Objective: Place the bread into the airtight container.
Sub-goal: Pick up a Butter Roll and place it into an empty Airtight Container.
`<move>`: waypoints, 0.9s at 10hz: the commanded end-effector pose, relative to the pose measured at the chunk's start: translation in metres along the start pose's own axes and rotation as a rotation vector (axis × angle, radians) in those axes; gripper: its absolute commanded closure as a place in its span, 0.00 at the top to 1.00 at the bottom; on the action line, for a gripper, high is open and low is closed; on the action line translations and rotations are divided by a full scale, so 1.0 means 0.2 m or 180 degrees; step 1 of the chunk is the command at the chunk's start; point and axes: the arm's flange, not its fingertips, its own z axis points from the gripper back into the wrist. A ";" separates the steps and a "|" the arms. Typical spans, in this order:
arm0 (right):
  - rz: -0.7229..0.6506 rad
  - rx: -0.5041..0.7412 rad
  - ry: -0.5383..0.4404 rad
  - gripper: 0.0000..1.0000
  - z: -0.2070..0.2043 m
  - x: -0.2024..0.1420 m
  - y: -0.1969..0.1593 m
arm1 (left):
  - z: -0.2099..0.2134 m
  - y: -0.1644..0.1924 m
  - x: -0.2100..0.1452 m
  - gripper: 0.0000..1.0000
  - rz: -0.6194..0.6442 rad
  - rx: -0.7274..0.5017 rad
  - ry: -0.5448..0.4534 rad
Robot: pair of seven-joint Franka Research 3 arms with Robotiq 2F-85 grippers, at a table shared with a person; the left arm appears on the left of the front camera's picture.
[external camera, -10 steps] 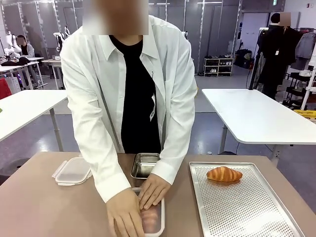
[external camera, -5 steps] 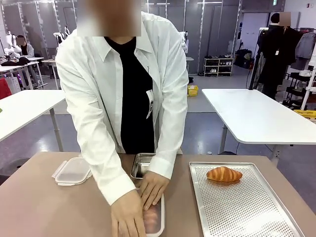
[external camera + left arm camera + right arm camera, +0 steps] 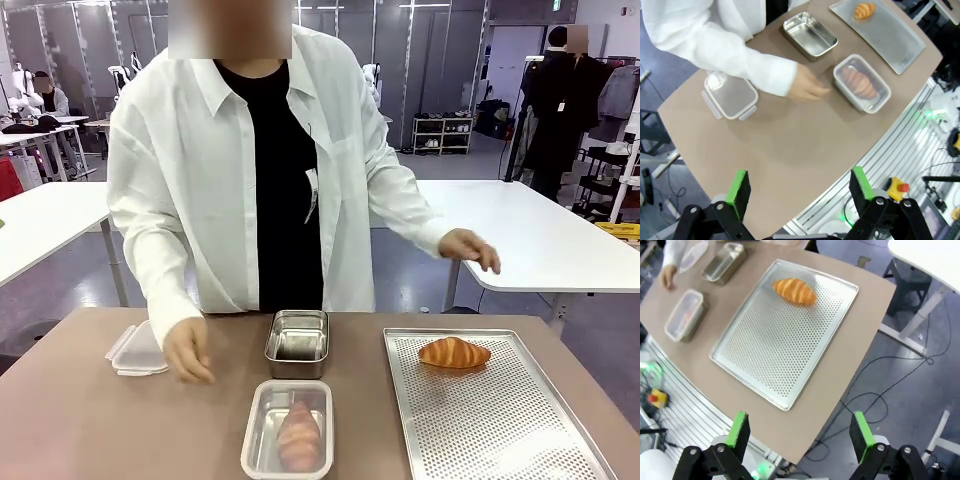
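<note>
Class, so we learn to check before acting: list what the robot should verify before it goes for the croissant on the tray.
1. The croissant lies alone on the tray: ok.
2. The steel tin is open and empty: ok.
3. The person's hand is off the table: not ok, it hangs beside the lid.
4. The right gripper is open: ok.
5. The left gripper is open: ok.
6. The clear box is sealed: cannot tell.
</note>
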 end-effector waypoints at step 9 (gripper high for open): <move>0.2909 -0.0304 0.1217 1.00 -0.77 0.79 0.62 | 0.00 0.00 0.00 1.00 -0.0059 -0.0027 -0.0002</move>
